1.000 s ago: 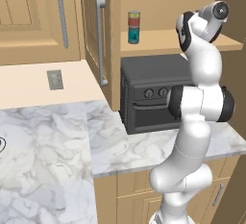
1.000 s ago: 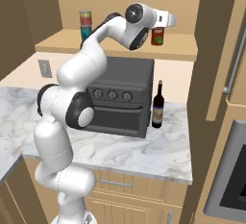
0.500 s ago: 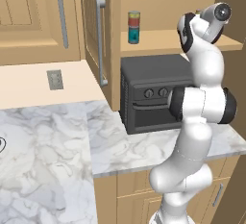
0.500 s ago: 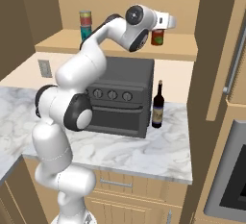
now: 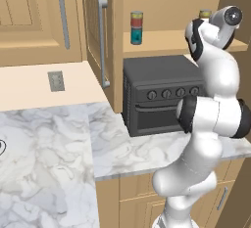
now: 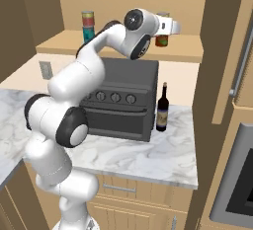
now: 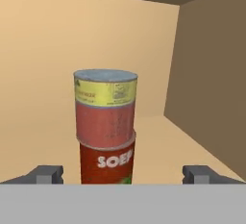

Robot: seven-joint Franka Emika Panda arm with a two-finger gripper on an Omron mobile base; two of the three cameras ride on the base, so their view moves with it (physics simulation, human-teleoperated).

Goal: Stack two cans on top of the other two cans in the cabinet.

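Observation:
On the cabinet shelf (image 6: 184, 51) the yellow-orange can (image 7: 105, 107) stands upright on the dark red can (image 7: 106, 163), which is labelled SOEP. My gripper (image 7: 123, 175) is open just in front of this stack, a fingertip low on each side and apart from it. From the right base camera the gripper (image 6: 173, 26) sits at shelf height beside the dark red can (image 6: 161, 40). Further left on the shelf (image 5: 162, 40), the red can with a green band (image 5: 136, 19) rests on the teal can (image 5: 136, 36). The cabinet door (image 5: 92, 26) stands swung outward.
A black oven (image 5: 162, 92) sits on the marble counter (image 5: 49, 148) under the shelf, with a dark wine bottle (image 6: 162, 108) to its right. The cabinet's side wall (image 7: 211, 74) is close on the right of the stack. A wall outlet (image 5: 56, 80) is at the left.
The hand has shifted only slightly near the right stack. Both stacks of cans stand where they were.

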